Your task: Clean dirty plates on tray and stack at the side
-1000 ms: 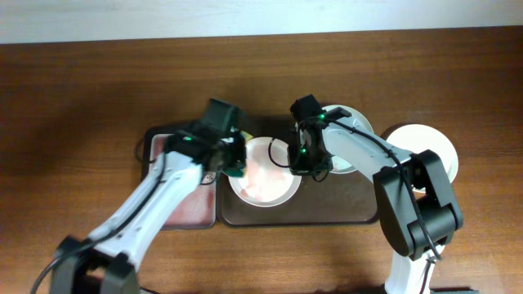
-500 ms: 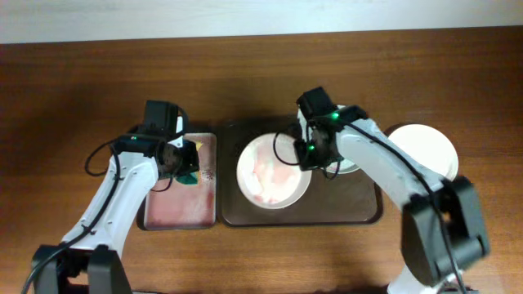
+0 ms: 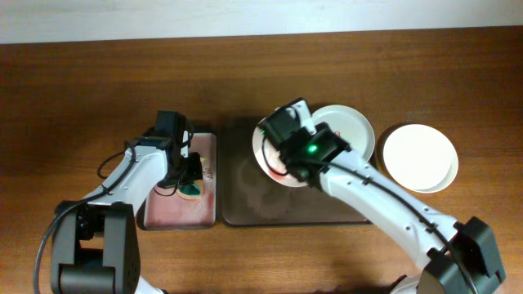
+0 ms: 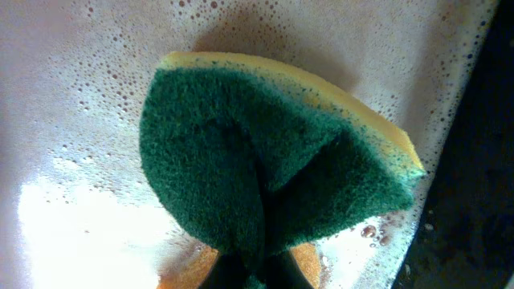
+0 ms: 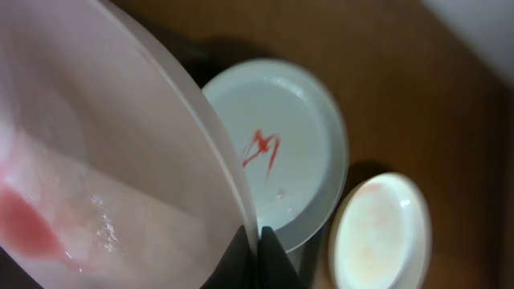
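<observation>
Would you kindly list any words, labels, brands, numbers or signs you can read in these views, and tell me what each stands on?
None: no view shows any readable text.
The red squiggle on the dirty plate is a smear, not writing.
The sponge and the held plate show no label or brand.

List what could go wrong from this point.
1. The right gripper pinches the held plate only at its rim, and the plate is tilted and wet. It may slip and drop onto the marked plate partly beneath it.
2. The held plate shows pink smears, so stacking it on the side plate now would likely soil the stack.
</observation>
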